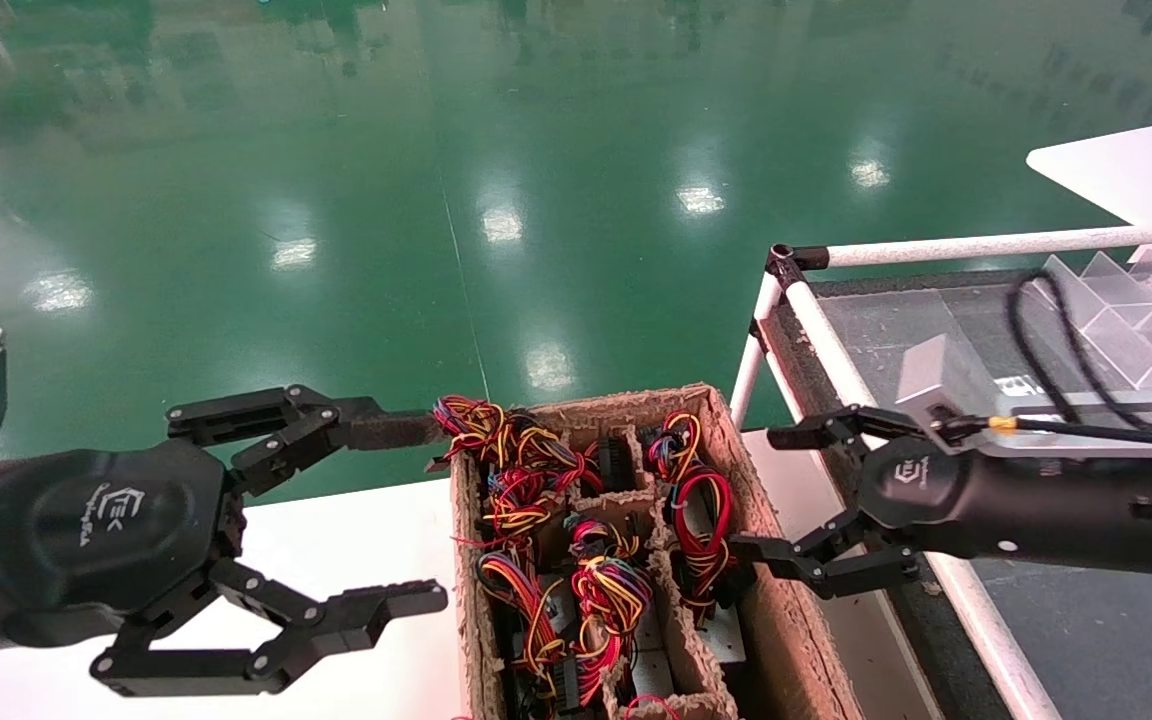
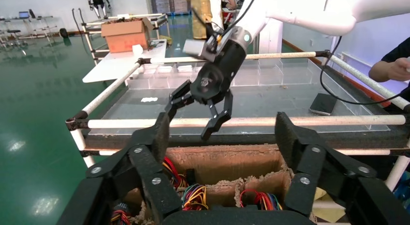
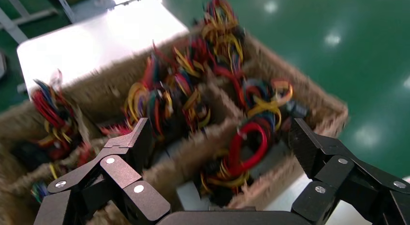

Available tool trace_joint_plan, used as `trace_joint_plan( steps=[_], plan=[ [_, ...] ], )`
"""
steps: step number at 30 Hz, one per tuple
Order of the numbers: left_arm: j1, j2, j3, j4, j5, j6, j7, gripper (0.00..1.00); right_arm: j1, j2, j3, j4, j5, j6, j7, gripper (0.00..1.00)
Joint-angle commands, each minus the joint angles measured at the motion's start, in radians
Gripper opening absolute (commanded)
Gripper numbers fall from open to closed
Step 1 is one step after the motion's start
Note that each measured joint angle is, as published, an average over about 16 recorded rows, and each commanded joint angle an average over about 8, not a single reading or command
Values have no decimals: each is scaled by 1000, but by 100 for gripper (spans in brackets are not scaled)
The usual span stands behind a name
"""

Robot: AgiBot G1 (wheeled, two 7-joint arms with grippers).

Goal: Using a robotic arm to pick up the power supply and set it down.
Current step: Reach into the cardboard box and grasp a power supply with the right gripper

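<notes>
Both grippers spread wide, nothing held. Right gripper (image 1: 791,505) sits at the carton's (image 1: 786,640) right wall, fingers pointing in toward the compartments; left gripper (image 1: 406,515) hangs off the carton's left side, over the white table (image 1: 336,540). Power supplies are down in the carton cells, mostly buried under tied wire bundles; the closest one to the right gripper is the power supply (image 3: 227,179) in the right-hand cell under the red wire loop (image 1: 701,520), grey metal just visible. It lies just inboard and below the right fingers, so right arm is nearer. Its long axis looks to run along the carton's length, but the wires hide most of it. Clear bin tray (image 1: 1126,320) sits further right.
</notes>
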Motion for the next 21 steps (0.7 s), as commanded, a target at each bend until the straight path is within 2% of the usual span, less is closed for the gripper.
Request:
trace_joint_plan(
  steps=[1, 4, 5, 12, 13, 21],
  plan=[
    [0, 0, 0, 0, 0, 0, 0, 100, 34, -21, -24, -50, -44, -12, -9, 100],
    [0, 0, 0, 0, 0, 0, 0, 100, 66, -51, -46, -116, -78, -29, -43, 100],
    [0, 0, 0, 0, 0, 0, 0, 100, 75, -61, -52, -136, -87, -34, -56, 97],
    [0, 0, 0, 0, 0, 0, 0, 100, 123, -125, -83, -268, -138, -47, -166, 10],
    [0, 0, 0, 0, 0, 0, 0, 100, 129, -134, -86, -285, -145, -47, -181, 1],
    [0, 0, 0, 0, 0, 0, 0, 100, 168, -190, -108, -397, -187, -32, -290, 0]
  ],
)
